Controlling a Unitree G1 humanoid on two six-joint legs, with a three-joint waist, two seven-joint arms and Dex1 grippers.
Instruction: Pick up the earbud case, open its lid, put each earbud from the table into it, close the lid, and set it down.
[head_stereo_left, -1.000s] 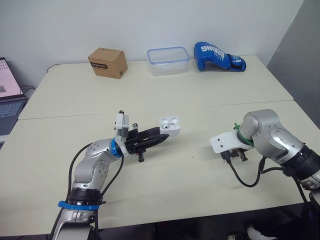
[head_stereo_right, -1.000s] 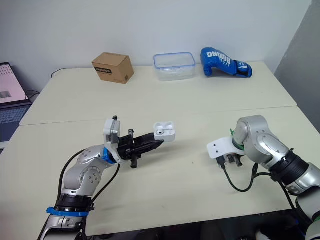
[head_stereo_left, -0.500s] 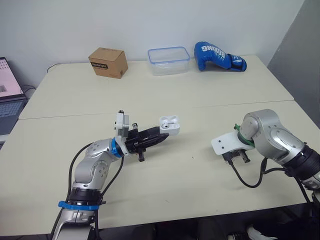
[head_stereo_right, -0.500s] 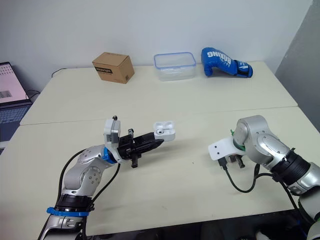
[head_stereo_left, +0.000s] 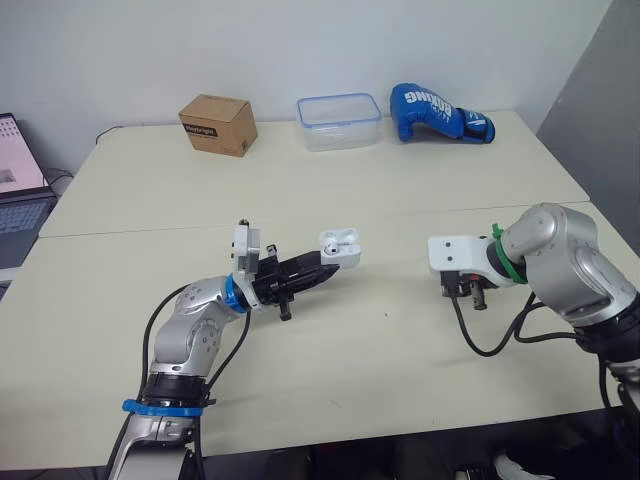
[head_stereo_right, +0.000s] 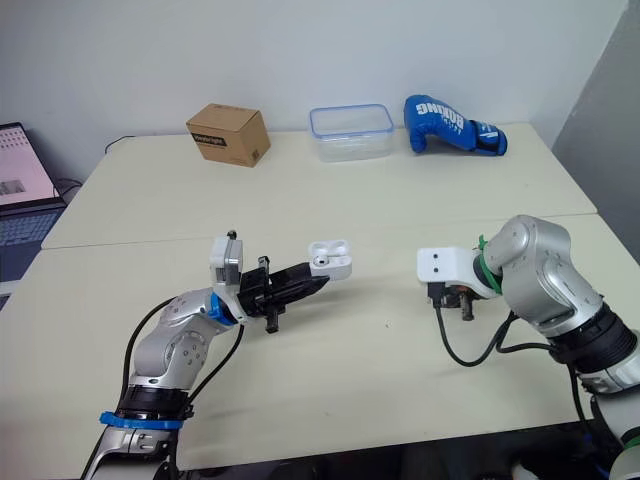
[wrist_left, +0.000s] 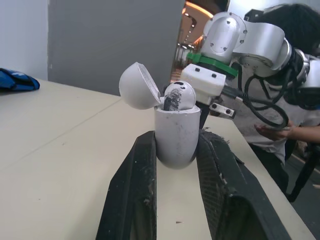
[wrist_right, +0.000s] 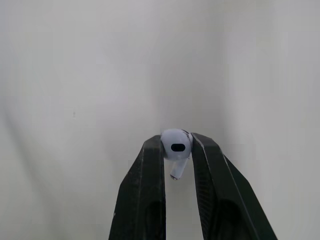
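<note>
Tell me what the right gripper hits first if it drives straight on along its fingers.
Most likely the beige table top: the right gripper, shut on the small white earbud, points down at it, nothing between.

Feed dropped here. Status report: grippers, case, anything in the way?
Left gripper shut on earbud case, lid open, one earbud seated. Right gripper shut on second earbud. No obstacle seen between them.
</note>
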